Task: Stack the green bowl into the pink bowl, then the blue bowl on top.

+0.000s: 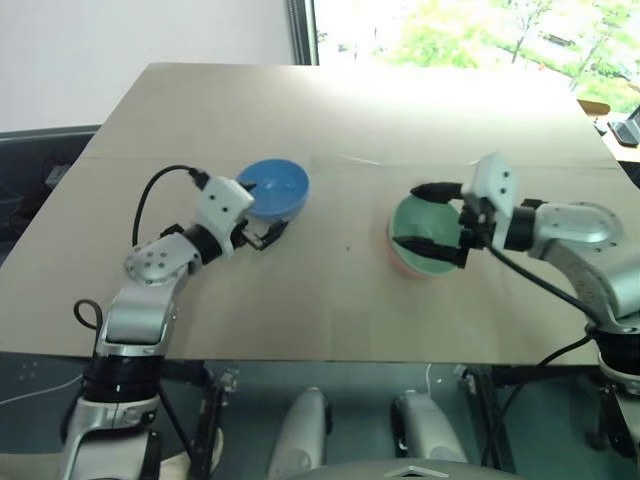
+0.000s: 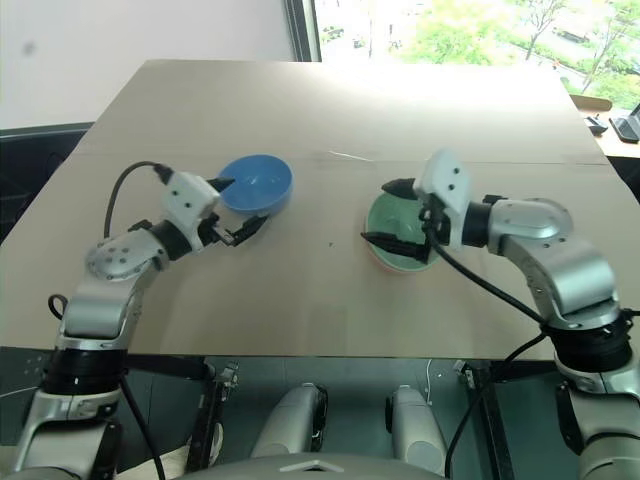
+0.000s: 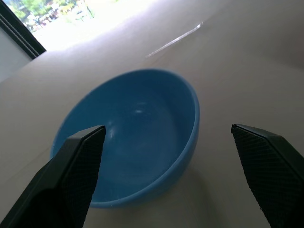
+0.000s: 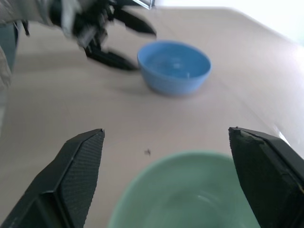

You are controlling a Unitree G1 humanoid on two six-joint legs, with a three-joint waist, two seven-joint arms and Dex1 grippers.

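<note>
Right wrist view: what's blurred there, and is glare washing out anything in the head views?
Right wrist view: the left gripper beside the blue bowl is smeared, and the near green bowl is soft. Left eye view: window light bleaches the table's far edge; both bowls stay readable. Left wrist view: the same bright wash at the table's far end; the blue bowl is clear.

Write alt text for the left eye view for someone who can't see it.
A green bowl sits nested in a pink bowl on a tan table, with the right gripper around it, jaws open. To the left, the left gripper, jaws open, reaches toward a blue bowl standing alone.
</note>
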